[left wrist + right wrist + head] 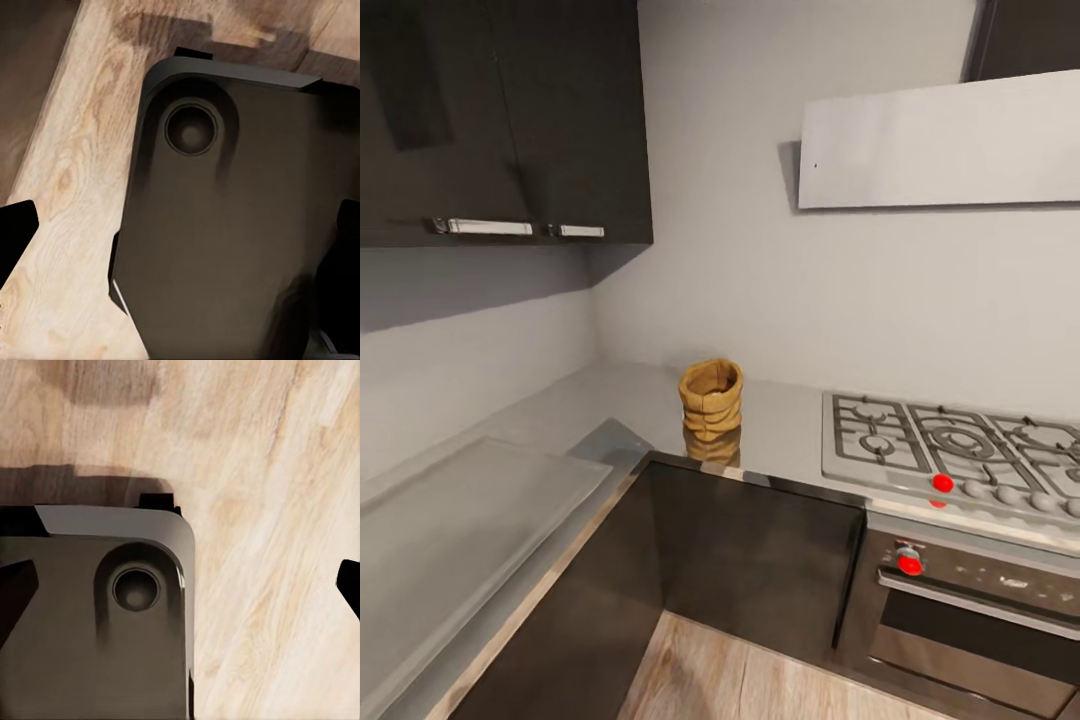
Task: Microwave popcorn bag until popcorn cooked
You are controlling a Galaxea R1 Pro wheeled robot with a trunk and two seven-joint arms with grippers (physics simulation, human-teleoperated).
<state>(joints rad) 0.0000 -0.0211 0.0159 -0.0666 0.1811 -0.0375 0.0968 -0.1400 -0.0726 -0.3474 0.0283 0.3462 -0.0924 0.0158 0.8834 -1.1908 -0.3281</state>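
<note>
As we look over the kitchen corner from the head view, we see the popcorn bag (711,399) standing upright at centre frame on the grey countertop (780,435), left of the steel hob (960,450) and well apart from it. In the wrist views, our left gripper (180,232) and right gripper (180,592) show dark fingertips spread wide at the frame edges, above the robot's dark base (225,225) and wooden floor (262,472).

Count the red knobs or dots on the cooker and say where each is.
2. One red knob sits on the front edge of the gas hob; another is on the oven panel below. More may lie beyond the picture's right edge.
</note>
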